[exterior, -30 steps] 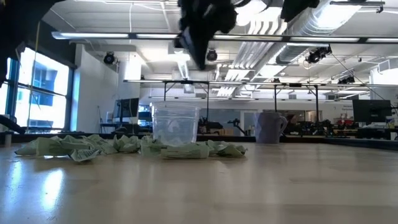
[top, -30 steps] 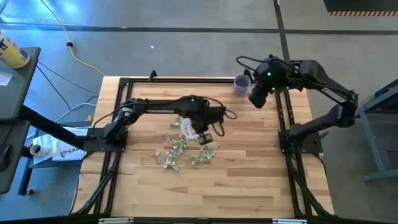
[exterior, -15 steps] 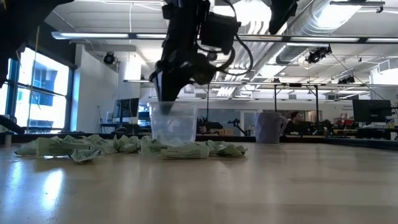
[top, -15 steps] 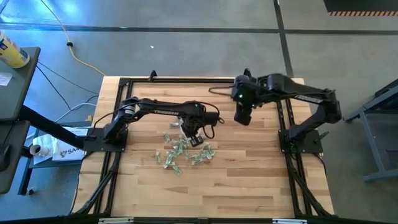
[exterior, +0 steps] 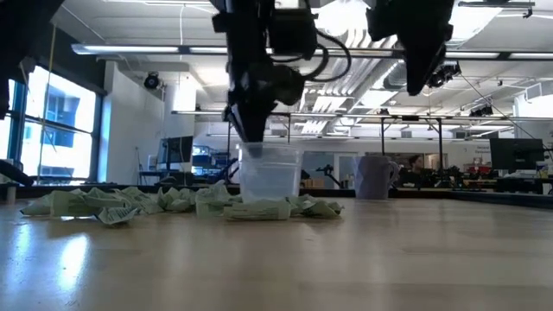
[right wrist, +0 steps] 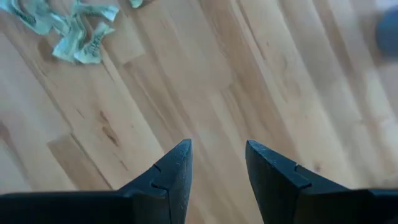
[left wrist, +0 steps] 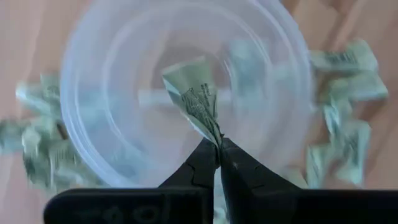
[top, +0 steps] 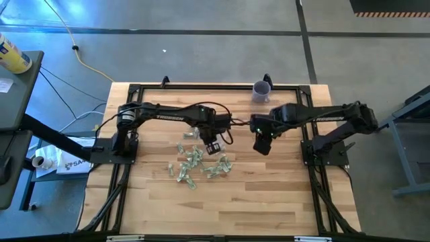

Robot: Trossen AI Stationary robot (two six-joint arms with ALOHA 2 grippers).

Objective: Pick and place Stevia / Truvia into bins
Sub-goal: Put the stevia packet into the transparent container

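- Looking straight down from the high view, I have my left hand over the middle of the worktop, right above the scatter of pale green Stevia packets; the clear cup is hidden under my arm here. My right hand hangs just beside it, over bare wood, and the purple cup stands well apart at the far edge.
- Seen level from the low view, my left hand comes down onto the round rim of the clear cup, which stands upright on the worktop with the Stevia packets heaped against its base and trailing off to one side. My right hand hangs high, clear of everything. The purple cup stands farther back.
- From my left wrist, my left hand is clenched on one crumpled packet, pinched by its corner between my fingertips, and the packet hangs directly over the mouth of the clear cup. More Stevia packets lie around the cup on the wood.
- From my right wrist, my right hand is released, fingers parted and grasping nothing, above bare worktop; a few Stevia packets lie off to one side.
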